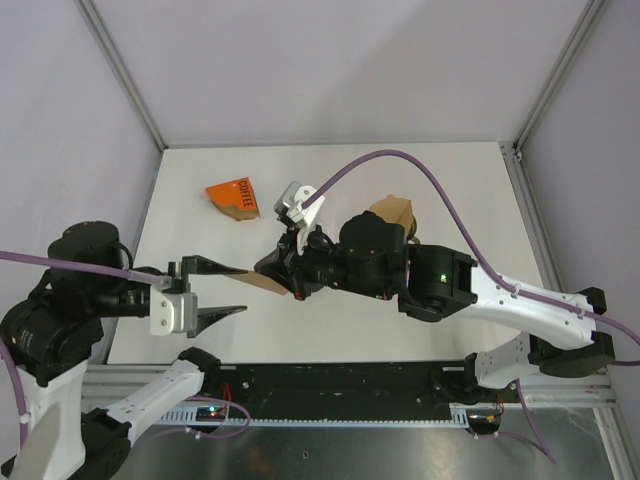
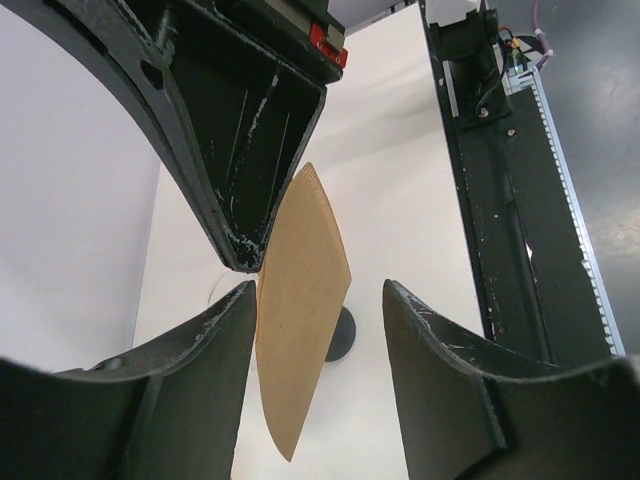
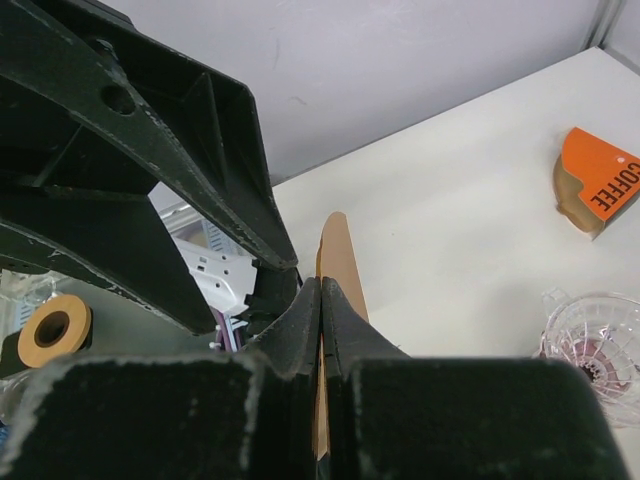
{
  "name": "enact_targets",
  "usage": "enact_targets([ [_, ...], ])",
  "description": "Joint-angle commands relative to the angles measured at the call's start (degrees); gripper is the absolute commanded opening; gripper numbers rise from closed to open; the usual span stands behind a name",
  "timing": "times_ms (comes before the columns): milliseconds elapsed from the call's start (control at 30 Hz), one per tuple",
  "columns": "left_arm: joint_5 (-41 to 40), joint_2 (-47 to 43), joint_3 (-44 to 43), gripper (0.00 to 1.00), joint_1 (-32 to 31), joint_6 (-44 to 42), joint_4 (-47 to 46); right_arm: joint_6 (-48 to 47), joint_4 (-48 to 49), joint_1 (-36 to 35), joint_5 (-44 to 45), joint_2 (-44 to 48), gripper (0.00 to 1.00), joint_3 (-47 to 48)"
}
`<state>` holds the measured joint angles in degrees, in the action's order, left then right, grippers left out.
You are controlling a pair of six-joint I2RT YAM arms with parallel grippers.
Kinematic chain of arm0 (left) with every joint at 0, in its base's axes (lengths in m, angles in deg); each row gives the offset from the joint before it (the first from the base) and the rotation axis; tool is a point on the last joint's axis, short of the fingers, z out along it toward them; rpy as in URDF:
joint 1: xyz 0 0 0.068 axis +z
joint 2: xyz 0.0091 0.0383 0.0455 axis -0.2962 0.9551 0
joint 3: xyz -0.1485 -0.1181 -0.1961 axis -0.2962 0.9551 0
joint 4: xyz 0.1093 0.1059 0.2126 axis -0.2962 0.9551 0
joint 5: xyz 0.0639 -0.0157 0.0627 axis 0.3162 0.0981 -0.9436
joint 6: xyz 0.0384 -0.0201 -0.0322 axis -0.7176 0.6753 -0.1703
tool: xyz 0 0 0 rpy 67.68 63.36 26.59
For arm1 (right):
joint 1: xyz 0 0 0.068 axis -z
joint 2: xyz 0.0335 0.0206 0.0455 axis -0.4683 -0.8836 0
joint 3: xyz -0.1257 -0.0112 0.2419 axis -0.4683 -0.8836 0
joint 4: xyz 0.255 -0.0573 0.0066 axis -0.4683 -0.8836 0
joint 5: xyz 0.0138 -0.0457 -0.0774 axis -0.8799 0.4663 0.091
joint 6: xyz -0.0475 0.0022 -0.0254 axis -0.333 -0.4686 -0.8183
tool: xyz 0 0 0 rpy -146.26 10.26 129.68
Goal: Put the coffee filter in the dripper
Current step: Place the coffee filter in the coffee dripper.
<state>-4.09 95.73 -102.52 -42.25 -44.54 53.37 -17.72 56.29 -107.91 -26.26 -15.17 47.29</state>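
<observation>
Coffee filter [image 1: 265, 282], a brown paper cone pressed flat, is hanging in the air above the white table [image 1: 450, 180], near the middle of its front half. The right claw [image 3: 320, 292] is pinching it, both fingers pressed tight together on the paper, with the filter's rounded edge sticking out past the fingertips. The left claw [image 1: 214, 290] is reaching in from the opposite side with its fingers part open. Seen from the left wrist, the free end of the filter is sitting in that gap, close against one finger [image 2: 215, 335] and well apart from the other. Whether the paper is actually touching the near finger, I cannot tell.

The glass dripper [image 3: 592, 342] is standing on the table, off to one side of the filter and apart from it. Farther back, an orange packet [image 1: 232, 198] marked COFFEE is lying flat on the table.
</observation>
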Motion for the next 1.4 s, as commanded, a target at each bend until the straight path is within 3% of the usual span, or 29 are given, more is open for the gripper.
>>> enact_targets([
  [0,-1.0,0.7,1.2,0.59,-0.5,-1.6,0.8,0.5,2.7,0.1,-0.6,0.2,0.00,1.7],
  [267,-1.0,0.9,2.4,0.61,-0.6,-2.5,0.6,0.5,2.7,0.0,-0.9,0.1,0.00,1.7],
  [600,1.5,0.2,4.3,0.49,-0.8,-2.2,0.7,0.7,2.5,0.2,-0.1,0.1,0.00,1.9],
  [1367,3.7,0.3,2.7,0.47,-1.0,-1.0,1.0,1.0,2.4,0.4,0.4,-0.5,0.00,2.3],
])
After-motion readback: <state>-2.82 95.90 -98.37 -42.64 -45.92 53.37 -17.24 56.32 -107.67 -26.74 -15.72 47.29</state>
